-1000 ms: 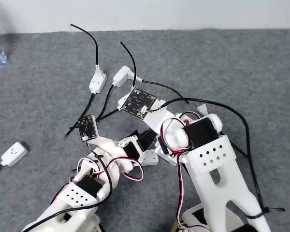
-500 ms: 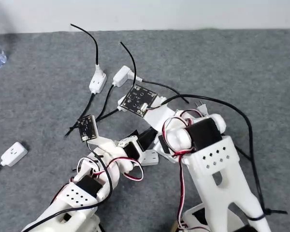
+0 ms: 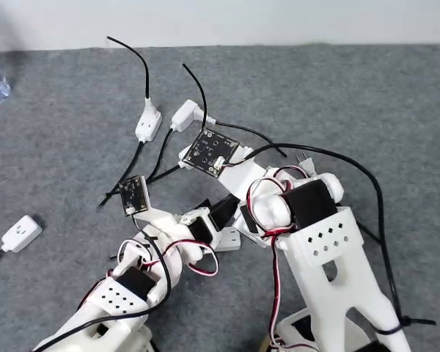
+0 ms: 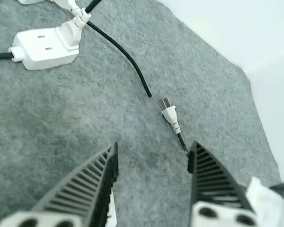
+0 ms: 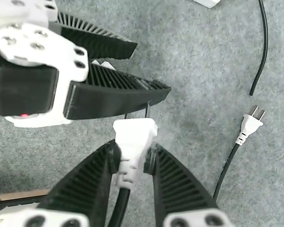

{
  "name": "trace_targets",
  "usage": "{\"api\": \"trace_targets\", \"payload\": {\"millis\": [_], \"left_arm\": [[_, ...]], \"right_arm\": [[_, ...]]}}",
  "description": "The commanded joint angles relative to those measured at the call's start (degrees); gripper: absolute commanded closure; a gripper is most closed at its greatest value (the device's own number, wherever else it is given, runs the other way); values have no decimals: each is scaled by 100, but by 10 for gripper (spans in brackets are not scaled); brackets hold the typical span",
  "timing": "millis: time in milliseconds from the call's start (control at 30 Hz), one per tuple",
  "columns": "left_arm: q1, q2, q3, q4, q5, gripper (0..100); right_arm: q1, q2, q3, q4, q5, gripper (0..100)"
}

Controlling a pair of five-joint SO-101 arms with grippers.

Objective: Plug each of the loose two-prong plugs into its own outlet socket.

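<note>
Right tool [image 5: 134,150]: pinching a white plug [image 5: 132,132]; wrist has hardly moved.
Left tool [image 4: 154,150]: spread, empty, hardly moved.
Loose plug [image 4: 168,112]: lying on the bench [image 3: 396,95] at one o'clock.
Free sockets [image 3: 20,233]: one far off at nine o'clock, one beneath the tools; insertion seemingly still ahead.

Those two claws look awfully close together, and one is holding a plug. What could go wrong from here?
1. The right gripper, clamped on a plug, sits right beside the open left gripper; they might bump and knock the plug askew.
2. A black cable arcs around the right arm and could snag if that arm swings.
3. One free outlet lies far off on the left arm's side, likely a hard reach.
</note>
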Motion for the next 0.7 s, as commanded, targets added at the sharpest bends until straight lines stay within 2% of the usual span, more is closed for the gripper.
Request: {"api": "trace_targets", "payload": {"millis": [0,267,667], "left_arm": [[220,-97,-22,-9,-220,768],[35,-105,-31,-18,-237,768],[-765,-105,-189,-18,-527,768]], "right_arm": [[-101,-163,-334,-215,-70,991],[-84,-154,-308,-224,-62,991],[-75,-136,-343,-207,-79,991]]}}
